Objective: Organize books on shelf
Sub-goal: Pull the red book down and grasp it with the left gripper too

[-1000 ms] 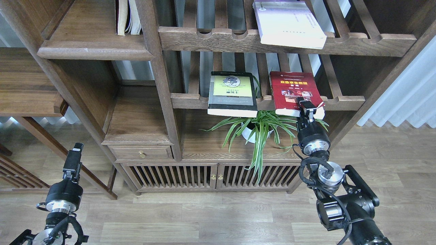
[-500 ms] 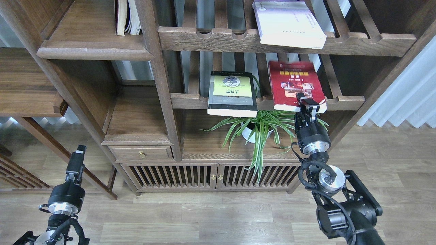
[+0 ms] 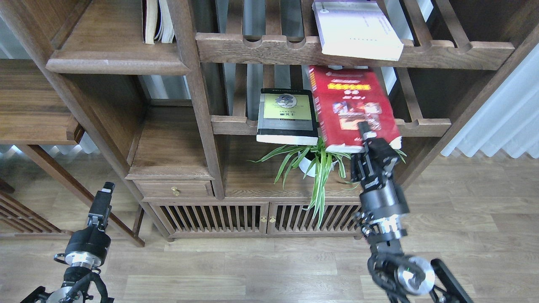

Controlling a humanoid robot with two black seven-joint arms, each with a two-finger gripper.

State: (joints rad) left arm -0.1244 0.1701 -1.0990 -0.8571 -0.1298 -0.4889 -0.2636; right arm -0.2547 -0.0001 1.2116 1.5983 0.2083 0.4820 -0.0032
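The bookcase holds things on several levels: the solid dark-brown shelf (image 3: 113, 63) at upper left carries a couple of upright volumes (image 3: 156, 21), their pages and spines showing, and nothing else visible on its front part. To its right, the upper slatted rack (image 3: 261, 49) bears the white and pale-lilac book (image 3: 358, 30), lying flat with its near edge overhanging the scalloped rail. On the lower slatted rack (image 3: 236, 125) the black-grey book (image 3: 287, 115) with the yellow-green panel lies flat, its page edge jutting past the rail. Below, on the cabinet top (image 3: 252, 185), a white pot (image 3: 309, 164) holds a spider plant (image 3: 316, 168) whose leaves spill over the front. The right gripper (image 3: 365, 134) is clamped on the near lower edge of the red book (image 3: 351, 105), one finger lying over the cover and the page edge just beneath it; the book stretches up and away from the jaws, tilted, its far end reaching under the upper rack and its body raised off the lower rail, just to the right of the black-grey book. The plant sits directly below and left of these jaws. The left gripper (image 3: 106, 195) hangs low and far left of everything on the racks, in front of the floor, holding nothing; whether its jaws are parted or closed cannot be made out.
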